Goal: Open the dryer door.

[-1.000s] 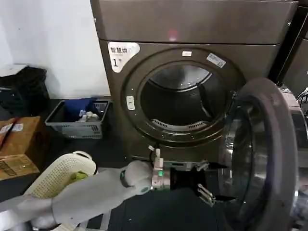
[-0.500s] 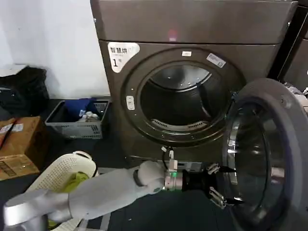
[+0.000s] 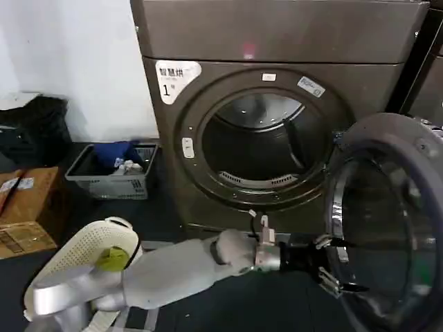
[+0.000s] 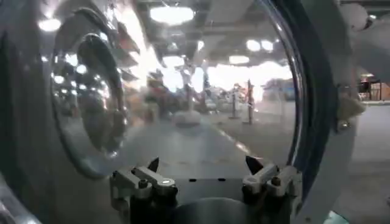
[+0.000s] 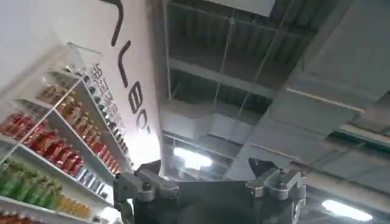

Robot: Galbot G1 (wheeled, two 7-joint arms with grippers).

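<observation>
Dryer door [image 3: 387,221] open — left tool [image 3: 344,264] spread.

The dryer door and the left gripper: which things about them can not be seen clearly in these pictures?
- Dryer door: the head view's right and bottom edges cut off its far rim.
- Contact: the left gripper has its fingers spread at the door's inner face, but whether a fingertip touches the glass cannot be told; the left wrist view shows mostly reflections.
- Dryer drum: its depth is dark, so any contents cannot be told.
- Right gripper: open, pointing at a ceiling.
</observation>
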